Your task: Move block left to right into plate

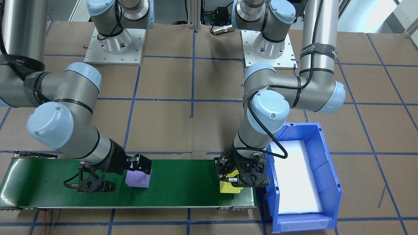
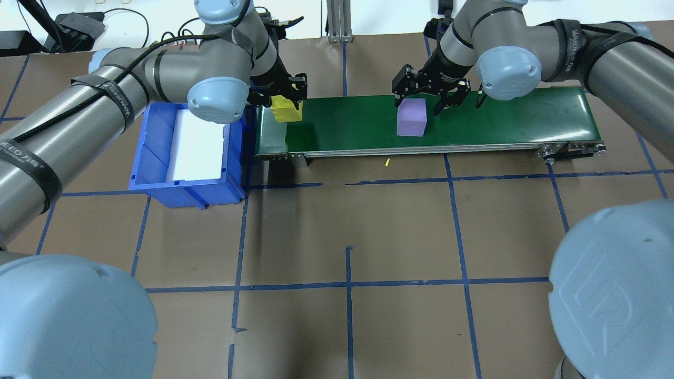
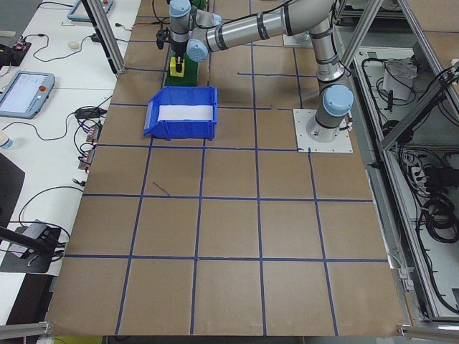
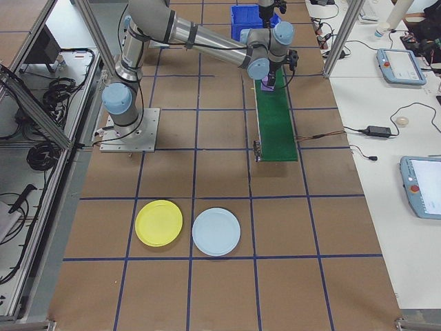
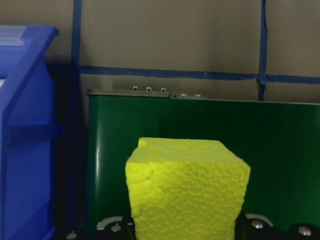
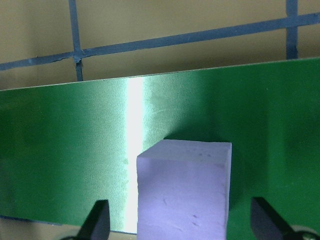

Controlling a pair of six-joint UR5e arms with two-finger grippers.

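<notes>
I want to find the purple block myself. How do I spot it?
Find the long green conveyor belt on the brown table. Near its middle stands a purple foam cube, between the spread fingers of the right pincer. The only other block is a yellow foam cube, by the blue plastic bin.

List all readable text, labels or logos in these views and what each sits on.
"WANJEED 7.3": white print on the black strap round the grey right arm; the last characters are unclear.
"ANJEED 7.3": the same print on the black strap round the left arm, with the first letter cut off.
"UR": embossed logo on the pale blue joint cap, faint.
Teach pendant screen: too small to read.
Blocks, belt and bin: no text seen.
</notes>
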